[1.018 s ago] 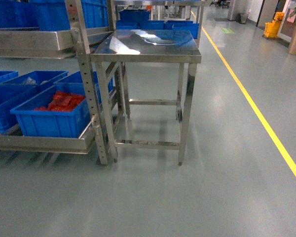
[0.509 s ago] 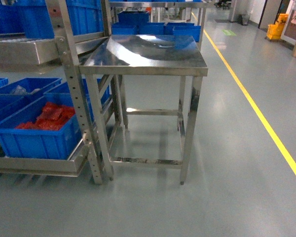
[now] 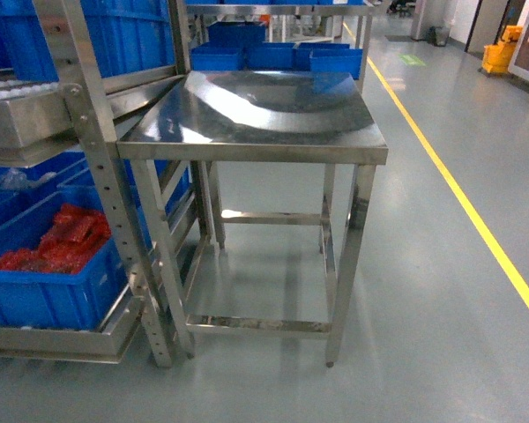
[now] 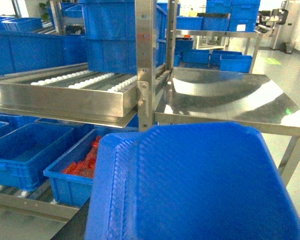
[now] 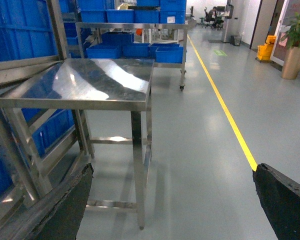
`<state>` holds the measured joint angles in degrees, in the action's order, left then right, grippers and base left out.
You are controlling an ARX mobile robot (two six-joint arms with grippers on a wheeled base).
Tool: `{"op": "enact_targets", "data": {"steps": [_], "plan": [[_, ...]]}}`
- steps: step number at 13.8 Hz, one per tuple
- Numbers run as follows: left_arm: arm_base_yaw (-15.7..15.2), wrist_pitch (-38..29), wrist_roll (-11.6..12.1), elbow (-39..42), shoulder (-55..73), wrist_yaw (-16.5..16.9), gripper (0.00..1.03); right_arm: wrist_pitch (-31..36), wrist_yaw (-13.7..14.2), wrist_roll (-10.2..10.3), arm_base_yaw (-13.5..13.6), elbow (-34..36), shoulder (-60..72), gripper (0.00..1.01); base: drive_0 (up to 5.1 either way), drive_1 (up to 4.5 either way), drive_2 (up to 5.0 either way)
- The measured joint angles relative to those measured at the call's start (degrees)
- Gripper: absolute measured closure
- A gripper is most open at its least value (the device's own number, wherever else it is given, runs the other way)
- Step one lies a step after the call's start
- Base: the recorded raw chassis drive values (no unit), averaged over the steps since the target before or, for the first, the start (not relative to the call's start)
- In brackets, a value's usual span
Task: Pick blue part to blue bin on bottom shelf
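You face a stainless-steel table (image 3: 256,115) standing flush against the right-hand upright (image 3: 97,167) of a steel rack; neither arm enters the head view. The bottom shelf (image 3: 57,339) runs along the lower left, its flat front rail low and shiny. On it sits a blue bin (image 3: 44,282) holding red parts (image 3: 66,238), placed at the shelf's right end so that its wall lies just beside the perforated upright. More blue bins (image 4: 25,152) occupy the same tier further left in the left wrist view, one showing an open interior; judge this the likelier destination, though you cannot confirm it.

No blue part is identifiable as such in any view. A large blue tray-like object (image 4: 190,185) fills the lower half of the left wrist view, close under the camera; it is held by the left gripper. The left claw is partly closed on this object. In the right wrist view two dark fingers (image 5: 282,200) of the right gripper (image 5: 170,202) frame the bottom corners, spread wide apart with nothing between them.

For movement, note the table's front edge and right leg (image 3: 348,256), which bound the approach on the left; open grey floor (image 3: 441,291) extends rightward to a yellow line (image 3: 463,207). The middle shelf (image 4: 65,97) with white rollers overhangs the bottom tier, limiting overhead room for any reach into the bins.
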<state>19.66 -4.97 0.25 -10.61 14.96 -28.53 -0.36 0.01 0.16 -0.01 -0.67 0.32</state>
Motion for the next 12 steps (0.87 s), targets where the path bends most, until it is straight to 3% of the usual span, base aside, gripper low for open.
{"op": "enact_targets", "data": {"steps": [12], "plan": [[0.00, -0.28, -0.02, 0.00, -0.13, -0.02, 0.59, 0.09, 0.00, 0.00, 0.00, 0.00, 0.00, 0.03, 0.0, 4.13, -4.1]]}}
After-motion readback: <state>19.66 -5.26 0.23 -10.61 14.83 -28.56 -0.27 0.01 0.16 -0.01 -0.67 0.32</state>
